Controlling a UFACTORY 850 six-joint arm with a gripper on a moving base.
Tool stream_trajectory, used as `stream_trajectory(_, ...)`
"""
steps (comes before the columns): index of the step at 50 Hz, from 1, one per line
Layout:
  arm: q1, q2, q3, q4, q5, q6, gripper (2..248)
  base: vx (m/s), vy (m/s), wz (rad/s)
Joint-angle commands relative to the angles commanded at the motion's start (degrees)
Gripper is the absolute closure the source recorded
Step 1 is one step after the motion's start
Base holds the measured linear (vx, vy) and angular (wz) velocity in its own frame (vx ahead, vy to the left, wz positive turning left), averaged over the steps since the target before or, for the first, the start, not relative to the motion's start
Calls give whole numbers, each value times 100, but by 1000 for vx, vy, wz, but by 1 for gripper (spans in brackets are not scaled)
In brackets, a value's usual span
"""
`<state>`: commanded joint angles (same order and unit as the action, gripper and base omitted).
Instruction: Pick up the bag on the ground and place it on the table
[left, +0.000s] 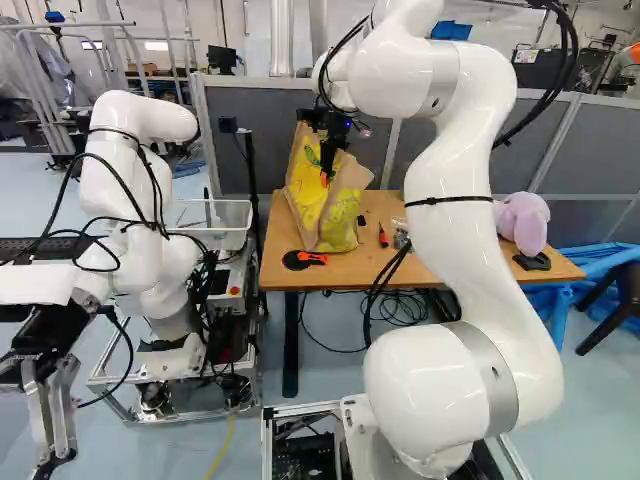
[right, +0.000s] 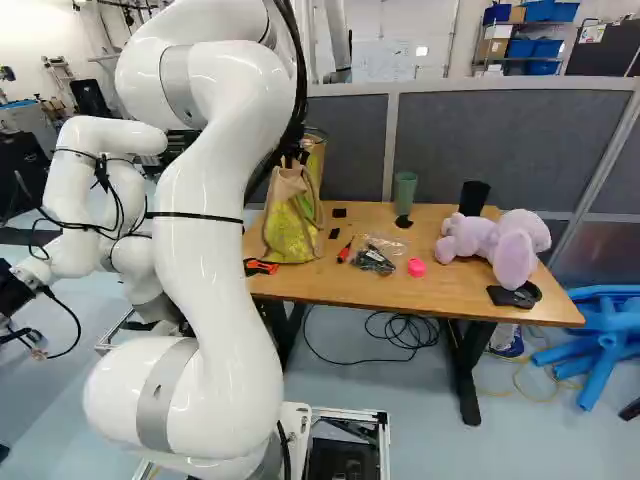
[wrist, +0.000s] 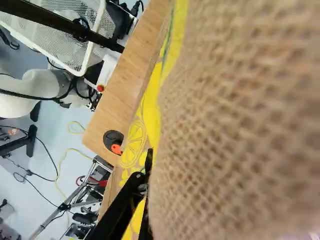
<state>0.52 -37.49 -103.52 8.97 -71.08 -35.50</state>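
Note:
In the left base view my gripper points down at the upper part of the bag, a tan burlap bag with a yellow print. The bag rests on the wooden table near its left end, its top leaning to one side. It shows again in the right base view as the bag, partly behind my arm. In the wrist view the gripper is shut on the bag's material, and the burlap fills the space beside the fingers. The pinched part is mostly hidden.
A black-and-orange tool lies beside the bag. The table also bears a red screwdriver, a pink roll, a green cup and a purple plush toy. Another robot stands left of the table. Grey partitions rise behind.

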Motion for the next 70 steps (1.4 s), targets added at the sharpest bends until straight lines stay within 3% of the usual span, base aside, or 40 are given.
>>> stream_trajectory(18,0,-10,-2,0,0,0,219,0,0,0)
stream_trajectory(19,0,-10,-2,0,0,0,187,0,0,0)
stream_trajectory(24,0,-10,-2,0,0,0,187,0,0,0)
stream_trajectory(25,0,-10,-2,0,0,0,153,0,0,0)
stream_trajectory(29,0,6,0,0,0,0,153,0,0,0)
stream_trajectory(30,0,14,1,0,0,0,117,0,0,0)
stream_trajectory(34,0,60,6,0,0,0,117,0,0,0)
stream_trajectory(35,0,73,7,0,0,0,81,0,0,0)
stream_trajectory(39,0,127,12,0,0,0,81,0,0,0)
stream_trajectory(40,0,141,14,0,0,0,44,0,0,0)
stream_trajectory(45,0,211,19,0,0,0,44,0,0,0)
stream_trajectory(46,0,226,19,0,0,0,8,0,0,0)
stream_trajectory(70,1,558,21,0,0,0,3,0,0,0)
